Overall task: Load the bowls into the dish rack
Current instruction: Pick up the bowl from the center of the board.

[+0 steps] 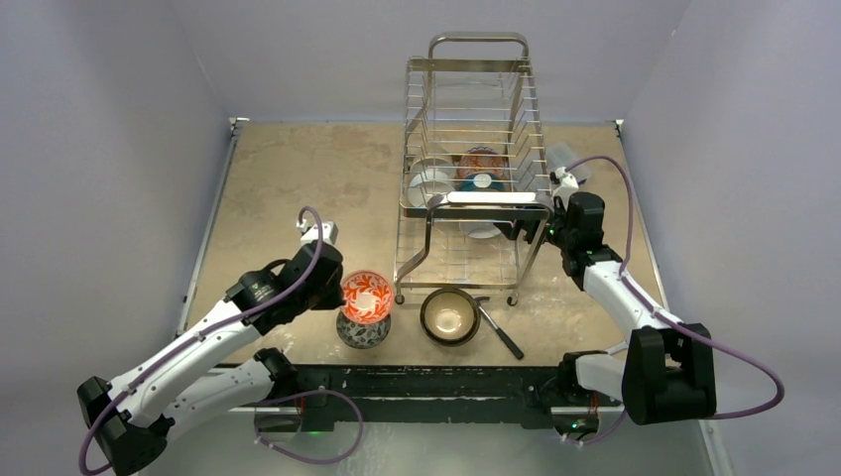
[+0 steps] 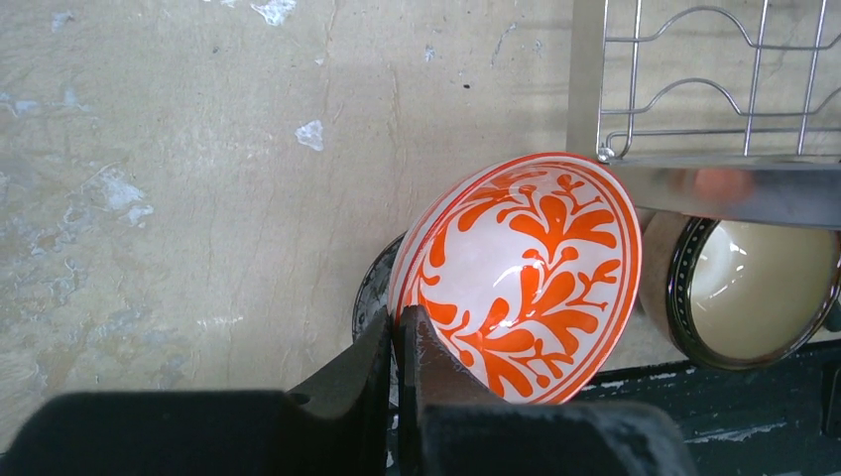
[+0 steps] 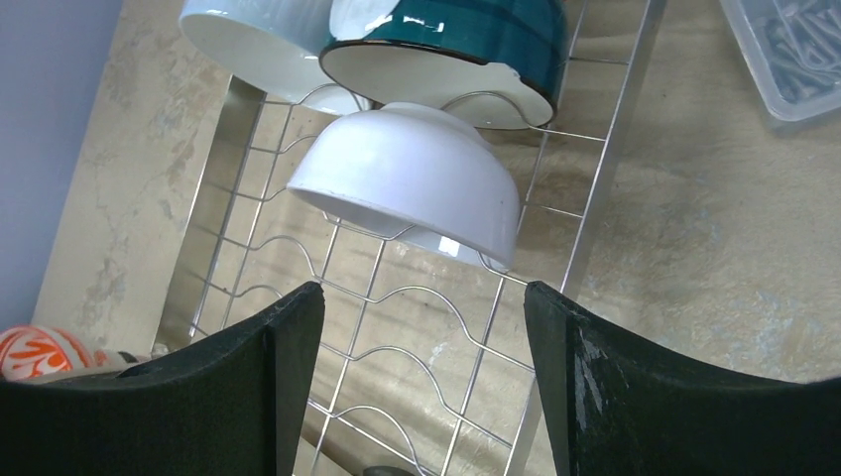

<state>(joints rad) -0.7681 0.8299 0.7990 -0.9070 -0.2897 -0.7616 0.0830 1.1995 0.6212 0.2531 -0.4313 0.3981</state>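
My left gripper [image 1: 342,297] is shut on the rim of a red-and-white patterned bowl [image 1: 366,295], which shows tilted in the left wrist view [image 2: 526,273]. The bowl is lifted above a dark patterned bowl [image 1: 362,332] on the table. A dark brown bowl with cream inside [image 1: 450,315] lies in front of the chrome dish rack [image 1: 476,169] and also shows in the left wrist view [image 2: 749,288]. My right gripper [image 1: 524,233] is open at the rack's right side. The right wrist view shows a white bowl [image 3: 412,178], a teal bowl [image 3: 456,50] and a pale bowl [image 3: 248,40] on the rack wires.
A black-handled utensil [image 1: 499,330] lies on the table to the right of the brown bowl. A clear plastic box [image 3: 788,55] lies to the right of the rack. The table's near edge is a dark rail [image 1: 417,382].
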